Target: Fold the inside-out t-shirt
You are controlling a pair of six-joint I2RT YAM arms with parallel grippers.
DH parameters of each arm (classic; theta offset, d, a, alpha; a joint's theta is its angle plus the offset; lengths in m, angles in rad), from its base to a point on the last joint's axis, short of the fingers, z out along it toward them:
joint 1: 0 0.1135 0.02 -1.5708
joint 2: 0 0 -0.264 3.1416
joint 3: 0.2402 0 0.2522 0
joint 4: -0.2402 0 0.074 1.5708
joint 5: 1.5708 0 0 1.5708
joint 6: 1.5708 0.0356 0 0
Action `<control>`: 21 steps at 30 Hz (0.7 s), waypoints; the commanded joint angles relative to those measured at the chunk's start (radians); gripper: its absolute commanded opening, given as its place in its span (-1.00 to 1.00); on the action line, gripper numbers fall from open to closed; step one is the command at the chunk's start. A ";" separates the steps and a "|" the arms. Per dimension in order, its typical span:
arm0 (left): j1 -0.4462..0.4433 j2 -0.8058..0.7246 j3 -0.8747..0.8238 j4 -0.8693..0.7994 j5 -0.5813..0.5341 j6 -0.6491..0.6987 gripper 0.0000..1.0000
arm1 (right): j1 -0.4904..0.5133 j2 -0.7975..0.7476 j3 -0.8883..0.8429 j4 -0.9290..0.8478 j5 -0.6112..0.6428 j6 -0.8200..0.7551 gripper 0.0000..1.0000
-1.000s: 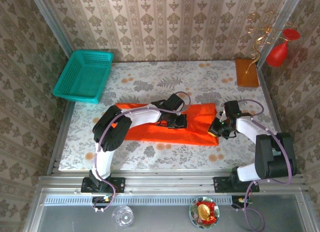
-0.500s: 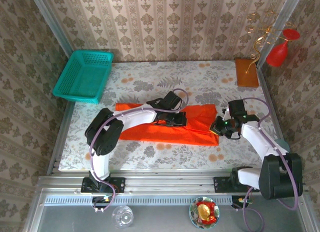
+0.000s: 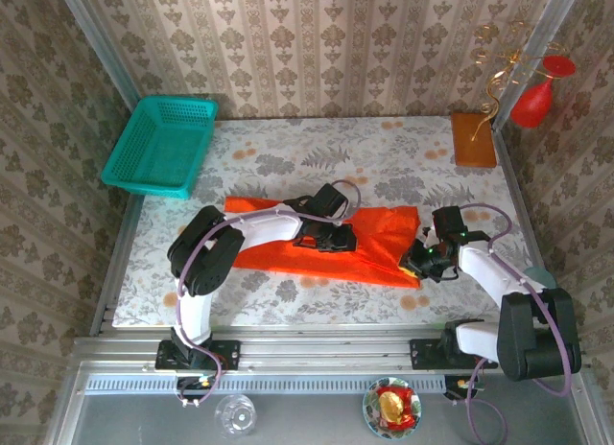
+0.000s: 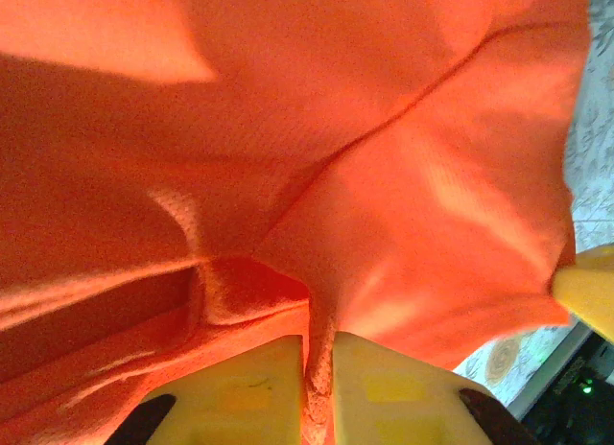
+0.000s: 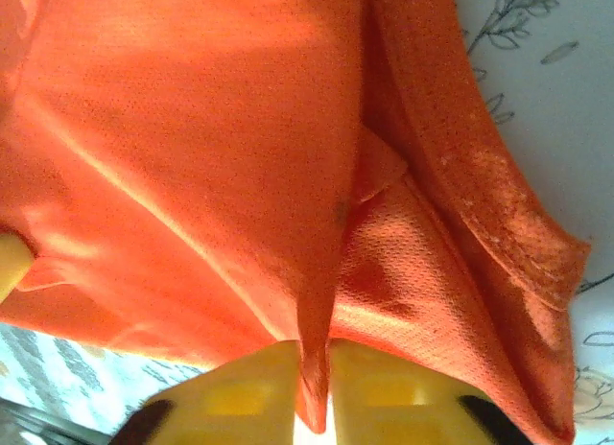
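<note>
The inside-out t-shirt (image 3: 374, 242), bright orange-red, lies in a long flattened band across the middle of the table. My left gripper (image 3: 331, 240) rests on its middle; in the left wrist view the yellow fingers (image 4: 245, 392) are shut on a thin ridge of the shirt cloth (image 4: 384, 128). At the shirt's right end my right gripper (image 3: 420, 260) pinches a narrow fold of the orange cloth (image 5: 192, 157) between its fingers (image 5: 389, 392), and the hem runs off to the right.
A teal basket (image 3: 161, 146) stands at the back left. A brown-orange block (image 3: 474, 139) and a red vase (image 3: 535, 98) are at the back right. The floral table (image 3: 288, 301) shows bare in front of the shirt.
Both grippers have shifted a little toward the near edge with the cloth in them. The shirt's right end has been drawn nearer and now slants.
</note>
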 commanded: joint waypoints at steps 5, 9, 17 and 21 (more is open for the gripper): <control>0.012 -0.079 -0.011 -0.064 -0.036 0.042 -0.46 | -0.010 -0.062 0.117 -0.119 0.119 -0.039 -0.16; 0.012 -0.129 0.009 -0.115 -0.069 0.072 -0.44 | -0.030 -0.001 0.212 -0.111 0.182 -0.083 -0.10; 0.093 -0.165 -0.019 -0.201 -0.143 0.150 -0.68 | -0.053 0.316 0.460 -0.116 0.354 -0.215 -0.16; 0.223 -0.189 -0.088 -0.212 -0.146 0.196 -0.81 | -0.065 0.459 0.555 -0.112 0.354 -0.256 -0.20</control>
